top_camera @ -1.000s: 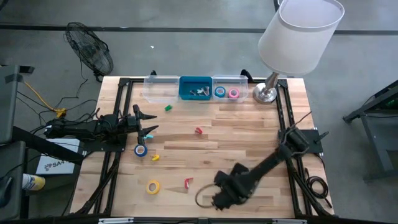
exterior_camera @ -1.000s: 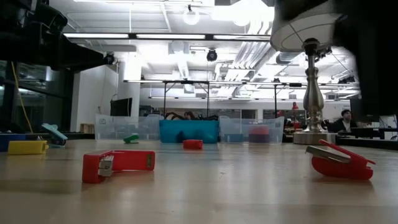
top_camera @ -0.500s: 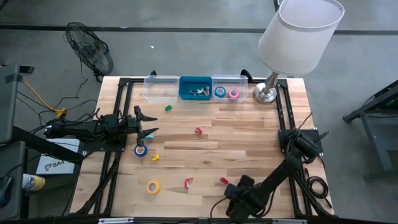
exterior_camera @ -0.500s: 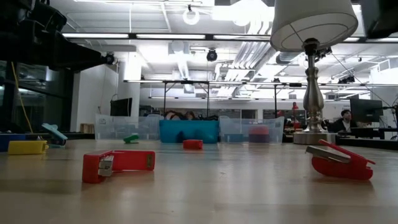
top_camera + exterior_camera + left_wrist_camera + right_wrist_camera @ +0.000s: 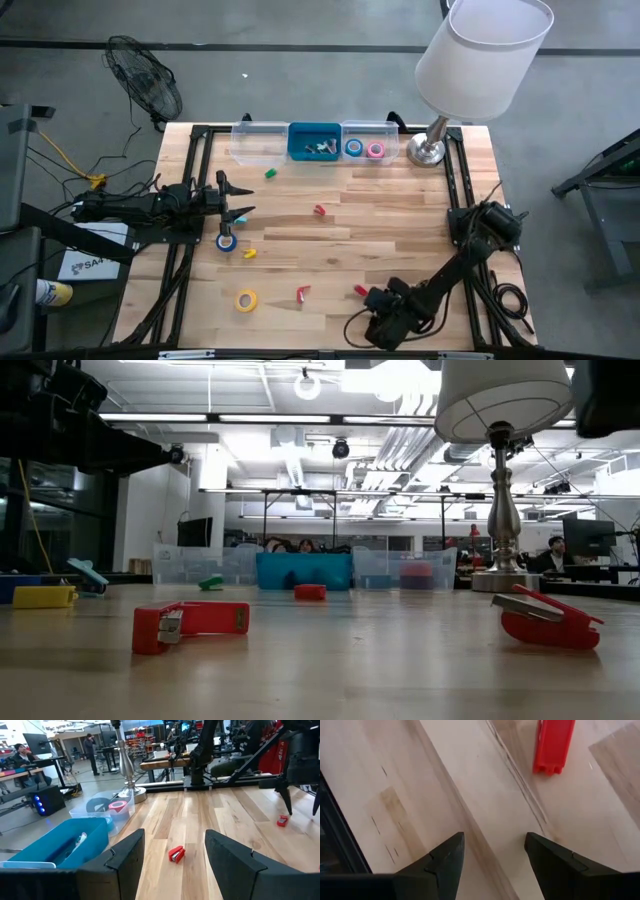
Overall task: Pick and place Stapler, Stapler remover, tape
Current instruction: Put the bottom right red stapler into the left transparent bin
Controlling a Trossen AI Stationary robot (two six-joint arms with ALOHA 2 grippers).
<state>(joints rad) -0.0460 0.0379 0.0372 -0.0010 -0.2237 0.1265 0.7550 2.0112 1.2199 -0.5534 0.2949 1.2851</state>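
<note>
My right gripper (image 5: 490, 852) down at table level, fingers apart and empty, near the table's front edge, I judge the red stapler (image 5: 553, 744) just ahead light, rigid, slick plastic, best pinched across its narrow sides.

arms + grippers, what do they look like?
Two dark, near-black jointed arms. Left gripper and right gripper each carry two matte black fingers, broad and wedge-shaped in the wrist views. Black cables trail along both arm bases. No markings visible.
</note>
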